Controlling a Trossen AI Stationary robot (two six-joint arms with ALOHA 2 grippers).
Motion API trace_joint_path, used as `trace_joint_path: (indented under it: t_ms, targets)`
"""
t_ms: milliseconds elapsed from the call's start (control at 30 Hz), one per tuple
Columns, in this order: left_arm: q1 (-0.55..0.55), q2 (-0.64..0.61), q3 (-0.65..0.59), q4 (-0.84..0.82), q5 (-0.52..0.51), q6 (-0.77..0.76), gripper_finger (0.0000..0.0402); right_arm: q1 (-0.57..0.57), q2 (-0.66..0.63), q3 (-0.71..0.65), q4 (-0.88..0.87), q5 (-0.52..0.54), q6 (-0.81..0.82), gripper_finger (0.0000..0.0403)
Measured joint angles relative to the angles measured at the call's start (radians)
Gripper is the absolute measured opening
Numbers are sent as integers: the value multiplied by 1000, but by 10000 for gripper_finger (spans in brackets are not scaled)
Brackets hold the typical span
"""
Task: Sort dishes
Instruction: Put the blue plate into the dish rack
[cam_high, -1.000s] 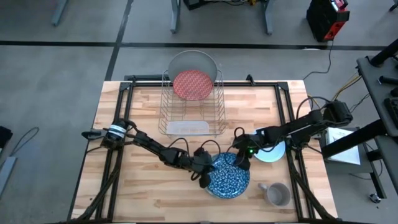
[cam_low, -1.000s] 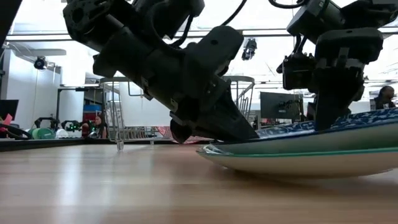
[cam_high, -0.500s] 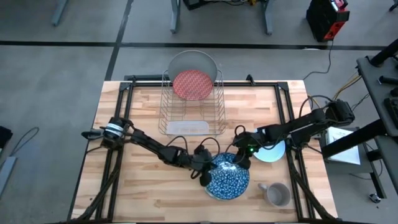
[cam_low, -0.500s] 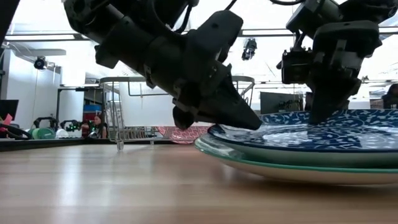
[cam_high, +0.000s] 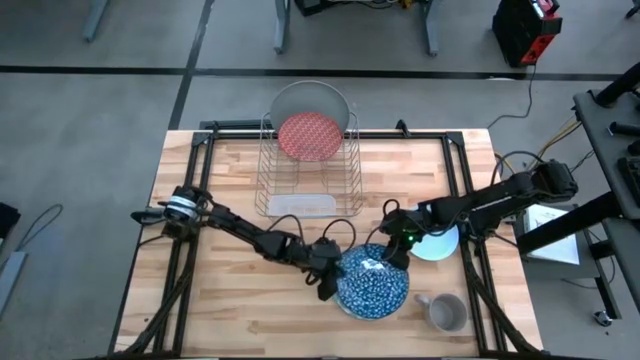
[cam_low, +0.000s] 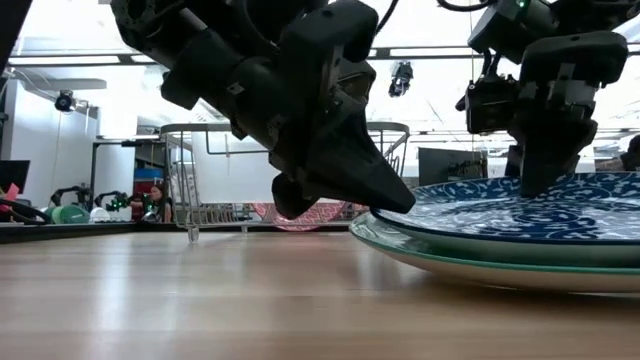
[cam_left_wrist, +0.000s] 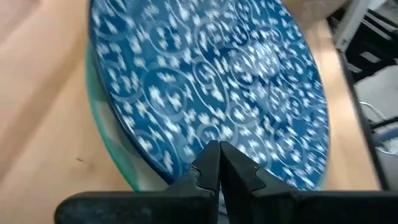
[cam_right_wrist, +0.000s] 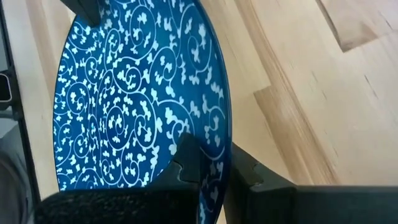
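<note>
1. We see the blue speckled plate (cam_high: 372, 283) near the front of the wooden table (cam_high: 220, 190), between the two arms; in the low view it sits tilted over a pale green rim beneath it.
2. The left gripper (cam_high: 333, 277) meets the plate's left edge. In the left wrist view its fingers (cam_left_wrist: 208, 167) are pressed together at the rim, so we read it as clenched, though we cannot tell whether the rim is pinched between them.
3. The right gripper (cam_high: 397, 253) is at the plate's upper right edge. In the right wrist view its fingers (cam_right_wrist: 186, 158) straddle the rim, one on each face, grasping the plate.
4. The smaller light-blue plate (cam_high: 440, 244) lies flat just right of the right gripper, partly under that arm.
5. The red patterned plate (cam_high: 310, 137) stands in the wire dish rack (cam_high: 308, 165) at the table's back, with the large grey plate (cam_high: 312, 98) behind it.
6. A grey mug (cam_high: 446, 313) stands near the front right corner, just right of the blue speckled plate.
</note>
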Motion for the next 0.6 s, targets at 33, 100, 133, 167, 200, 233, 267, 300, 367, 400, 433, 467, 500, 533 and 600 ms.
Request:
trace_joint_path:
  t_ms: [33,100,133,167,200,233,267,300,367,400,433,467,500,533,600]
  targets:
    - [2,0,0,-2,21,-11,0,-2,-1,0,-8,-1,-6,15]
    - [6,0,0,-4,55,-29,0,-6,-1,0,-13,-2,-42,16]
    - [7,0,0,-4,66,-36,0,-6,-1,0,-13,-1,-66,16]
    - [7,-2,0,-5,71,-39,0,-6,-1,0,-13,-1,-92,16]
    - [6,-5,0,-8,74,-40,0,-6,-1,0,-11,1,-113,16]
    - [6,-8,0,-8,76,-41,0,-7,-1,-1,-6,6,-133,16]
    - [6,-11,0,-10,75,-41,0,-8,-1,-1,0,11,-151,16]
    - [8,-13,0,-11,75,-41,0,-8,-2,-1,9,19,-168,17]
    - [10,-22,-1,-14,75,-45,0,-8,-5,-2,27,35,-212,17]
    - [11,-28,-1,-14,75,-45,0,-8,-8,-2,32,38,-236,17]
    - [12,-36,-2,-18,75,-46,0,-8,-14,-2,35,43,-252,17]
    - [12,-42,-3,-19,74,-48,0,-8,-20,-2,36,48,-259,17]
    - [12,-47,-3,-19,73,-52,0,-8,-24,-2,35,53,-263,17]
    - [12,-54,-3,-20,71,-56,0,-9,-30,-3,33,56,-266,17]
    - [13,-63,-3,-22,66,-68,0,-9,-36,-3,30,59,-255,17]
